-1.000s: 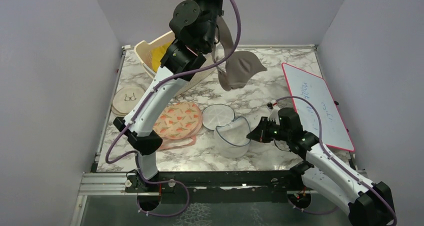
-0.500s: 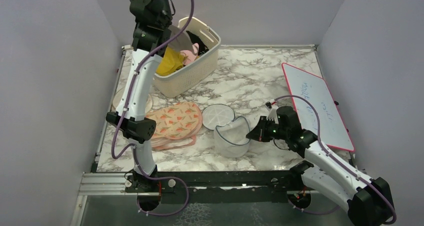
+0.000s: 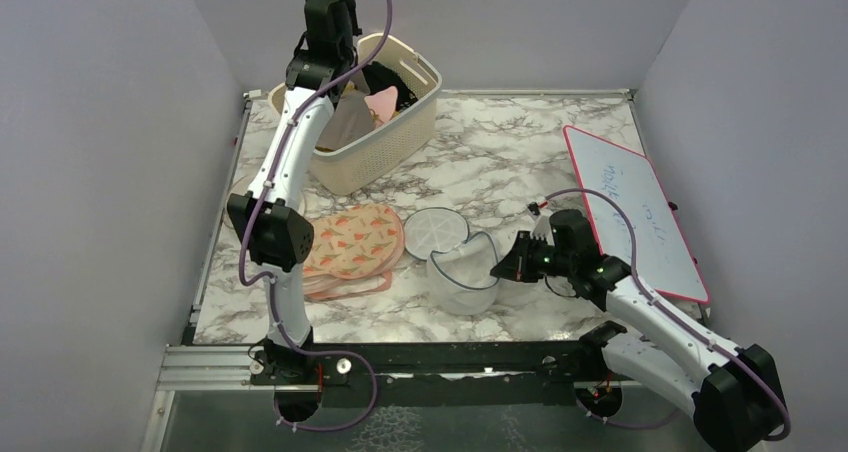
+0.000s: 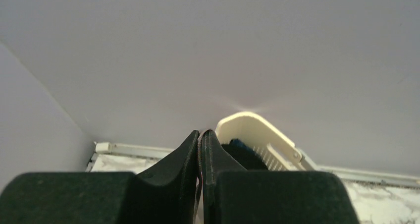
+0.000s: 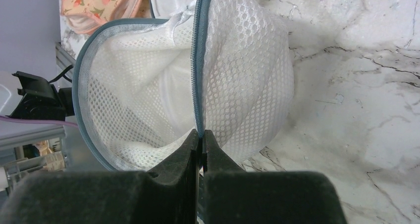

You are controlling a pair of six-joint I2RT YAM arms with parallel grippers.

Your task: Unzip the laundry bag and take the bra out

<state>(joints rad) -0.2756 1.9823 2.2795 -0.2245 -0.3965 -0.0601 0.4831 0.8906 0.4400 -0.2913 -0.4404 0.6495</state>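
The laundry bag (image 3: 465, 270) stands open near the front of the table (image 3: 500, 162), with its round lid (image 3: 437, 230) flopped back. It looks empty. The right gripper (image 5: 200, 137) is pinched tight on the bag's blue-grey zip rim, likely to hold its mouth wide. The bra (image 3: 350, 122) hangs into the cream basket (image 3: 400, 147) at the back. It is under the left gripper (image 4: 199, 135), which seems squeezed together on a thin strap.
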